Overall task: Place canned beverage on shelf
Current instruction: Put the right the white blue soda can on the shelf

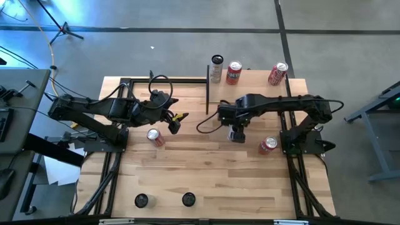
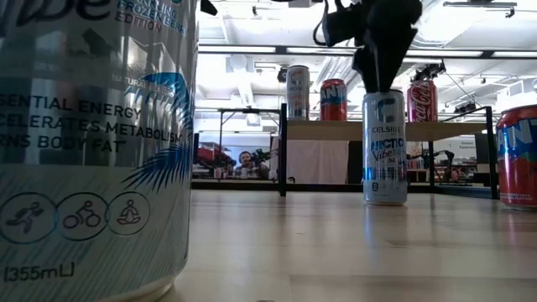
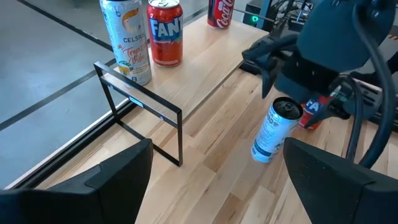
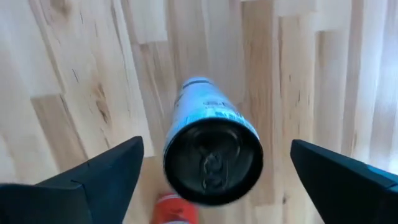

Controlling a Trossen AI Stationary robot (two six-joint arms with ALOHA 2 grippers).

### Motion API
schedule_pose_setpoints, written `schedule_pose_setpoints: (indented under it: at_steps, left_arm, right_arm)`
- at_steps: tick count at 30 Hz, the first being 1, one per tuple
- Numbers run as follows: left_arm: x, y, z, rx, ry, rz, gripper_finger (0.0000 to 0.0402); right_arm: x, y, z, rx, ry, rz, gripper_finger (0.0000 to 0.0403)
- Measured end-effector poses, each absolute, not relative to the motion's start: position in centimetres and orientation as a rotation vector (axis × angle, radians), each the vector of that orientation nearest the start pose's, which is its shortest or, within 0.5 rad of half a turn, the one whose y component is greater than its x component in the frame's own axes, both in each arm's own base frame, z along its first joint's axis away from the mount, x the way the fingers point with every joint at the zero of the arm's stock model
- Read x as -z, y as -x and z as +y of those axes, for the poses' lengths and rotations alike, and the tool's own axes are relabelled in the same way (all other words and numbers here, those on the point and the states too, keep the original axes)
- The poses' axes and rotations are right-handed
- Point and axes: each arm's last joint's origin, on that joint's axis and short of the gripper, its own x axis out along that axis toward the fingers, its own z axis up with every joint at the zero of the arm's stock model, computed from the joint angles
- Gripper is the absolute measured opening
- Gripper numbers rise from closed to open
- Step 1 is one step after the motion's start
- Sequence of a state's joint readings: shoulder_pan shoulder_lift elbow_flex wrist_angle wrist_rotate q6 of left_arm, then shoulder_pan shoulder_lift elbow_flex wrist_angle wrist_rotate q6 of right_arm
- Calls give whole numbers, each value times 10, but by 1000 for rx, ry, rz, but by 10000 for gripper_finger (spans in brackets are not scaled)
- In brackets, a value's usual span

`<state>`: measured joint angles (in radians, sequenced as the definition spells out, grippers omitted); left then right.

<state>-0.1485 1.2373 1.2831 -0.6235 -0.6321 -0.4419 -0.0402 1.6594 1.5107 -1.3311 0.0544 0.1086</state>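
High view: right hand (image 1: 237, 133) open above the upright Celsius can (image 2: 384, 148), just before the shelf (image 1: 250, 87). Left hand (image 1: 173, 120) open, well left of that can.

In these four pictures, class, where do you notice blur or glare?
Low view: the nearest can looms large and soft-edged, the room's ceiling lights bright behind. Right wrist view: the Celsius can blurs toward its base. High view: blue glare at the floor's edge.
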Motion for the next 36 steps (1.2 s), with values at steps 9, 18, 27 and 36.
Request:
schedule_pose_setpoints:
  at_steps: [9,18,27,36]
  left_arm:
    - [-374,-252,-20,-577,201,423,337]
    - [-374,-252,-20,-576,201,423,337]
    - [-374,-252,-20,-577,201,423,337]
    - [-374,-252,-20,-577,201,423,337]
  right_arm:
    - [-311,-291,20,478,-297,1503,399]
    - [-325,-270,102,866,-463,1105,399]
    - [-264,-253,149,1076,-631,548,399]
    - [-183,-247,161,1014,-621,291,399]
